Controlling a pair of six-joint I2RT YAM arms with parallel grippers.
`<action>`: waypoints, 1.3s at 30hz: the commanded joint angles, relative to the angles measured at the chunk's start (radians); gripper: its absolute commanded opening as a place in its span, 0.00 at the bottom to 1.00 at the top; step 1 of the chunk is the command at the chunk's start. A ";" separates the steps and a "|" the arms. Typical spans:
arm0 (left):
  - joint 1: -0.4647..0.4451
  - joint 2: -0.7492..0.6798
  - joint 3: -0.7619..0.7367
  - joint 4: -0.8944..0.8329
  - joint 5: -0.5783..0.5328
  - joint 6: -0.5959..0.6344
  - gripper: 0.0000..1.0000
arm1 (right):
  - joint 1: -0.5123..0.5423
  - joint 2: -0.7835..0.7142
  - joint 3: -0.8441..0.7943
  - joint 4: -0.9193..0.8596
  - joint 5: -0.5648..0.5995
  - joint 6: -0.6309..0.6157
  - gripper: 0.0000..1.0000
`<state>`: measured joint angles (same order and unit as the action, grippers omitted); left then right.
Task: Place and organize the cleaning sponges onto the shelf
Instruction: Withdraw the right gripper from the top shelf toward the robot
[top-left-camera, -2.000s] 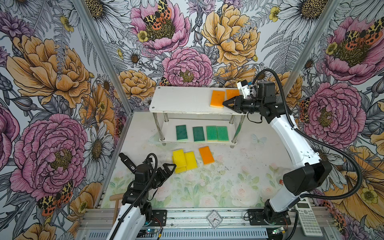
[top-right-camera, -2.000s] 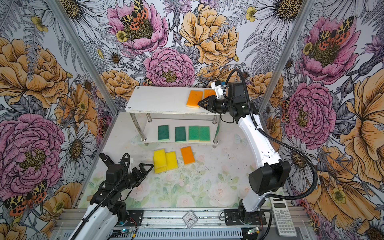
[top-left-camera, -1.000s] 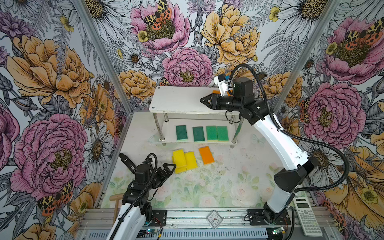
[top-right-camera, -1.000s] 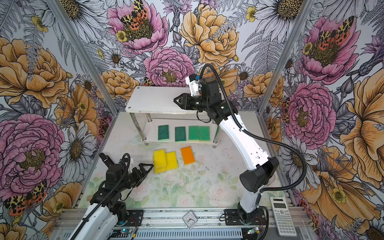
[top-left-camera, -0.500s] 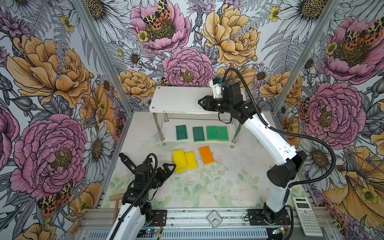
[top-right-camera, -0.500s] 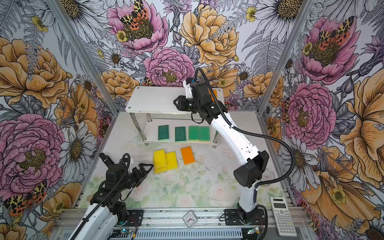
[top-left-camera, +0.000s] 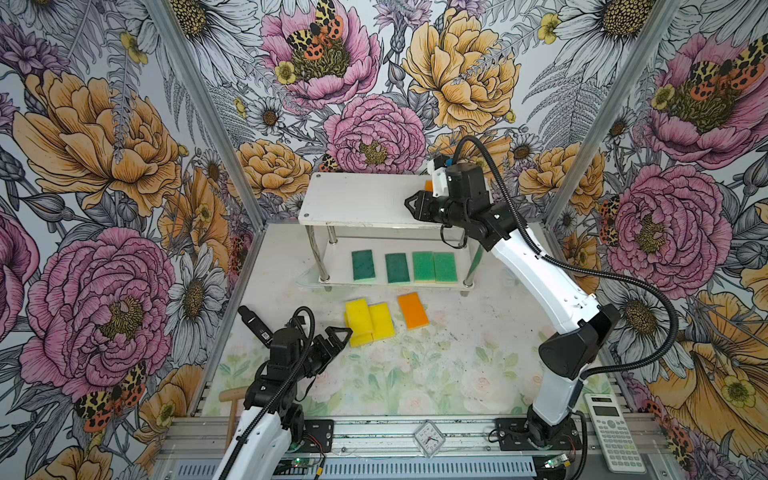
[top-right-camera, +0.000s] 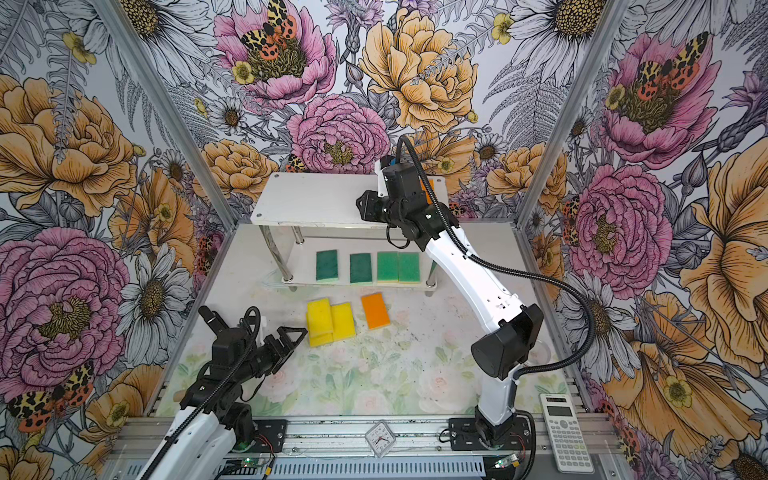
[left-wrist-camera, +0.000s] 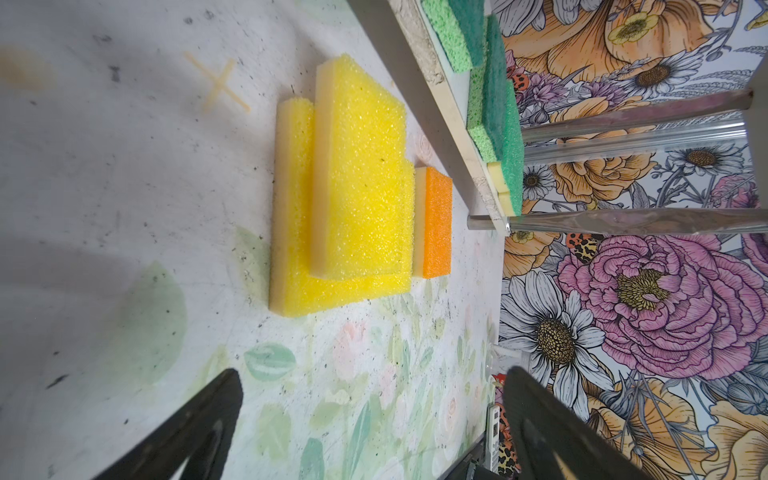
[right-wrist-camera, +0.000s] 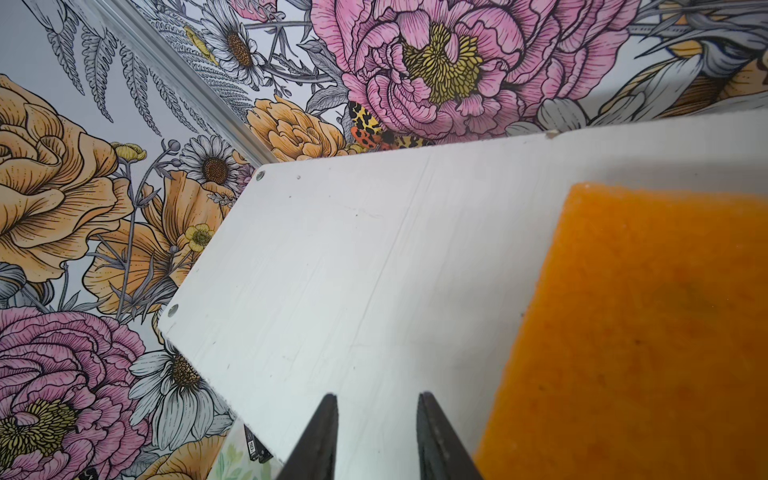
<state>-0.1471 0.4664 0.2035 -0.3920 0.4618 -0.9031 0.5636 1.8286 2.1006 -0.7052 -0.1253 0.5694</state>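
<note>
At the left, the left gripper (top-left-camera: 332, 338) hangs low over the table (top-left-camera: 415, 374) with its jaws spread wide and nothing between them; the left wrist view shows the two dark fingers (left-wrist-camera: 208, 415) far apart. Just beside it, toward the middle, the yellow sponges (top-left-camera: 368, 322) lie on the table in a small overlapping pile, one resting on top of the others, and their pale underlayers show at the edges in the left wrist view (left-wrist-camera: 353, 199). Near them to the right, apart from the pile, a loose orange sponge (top-left-camera: 412, 310) lies flat on the table. Behind these stands the shelf (top-left-camera: 320, 249). On its lower board (top-left-camera: 332, 282) four sponges lie in a row: two dark green sponges (top-left-camera: 363, 266) with a gap between them, then two lighter green sponges (top-left-camera: 434, 267) touching side by side. Its top board (top-left-camera: 357, 199) is mostly bare. Over the right part of this board the right gripper (top-left-camera: 409, 205) reaches in from the right; in the right wrist view its jaws stand a little apart (right-wrist-camera: 376, 399) and only white board shows between them, so it holds nothing. Just beside it on the top board lies a second orange sponge (right-wrist-camera: 644, 332), mostly hidden behind the arm in both top views. At the far right a calculator (top-left-camera: 613, 419) lies outside the work area.
</note>
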 joint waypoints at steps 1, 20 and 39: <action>0.008 -0.012 -0.006 0.023 0.005 -0.005 0.99 | -0.005 -0.053 -0.014 0.007 0.040 0.014 0.34; 0.007 -0.011 -0.006 0.024 0.002 -0.003 0.99 | -0.014 -0.065 -0.028 0.009 0.102 0.038 0.33; 0.009 -0.009 -0.004 0.026 0.000 -0.003 0.99 | -0.018 -0.090 -0.048 0.009 0.144 0.037 0.32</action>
<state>-0.1471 0.4664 0.2035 -0.3920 0.4614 -0.9031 0.5549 1.7805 2.0624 -0.7052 0.0006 0.6060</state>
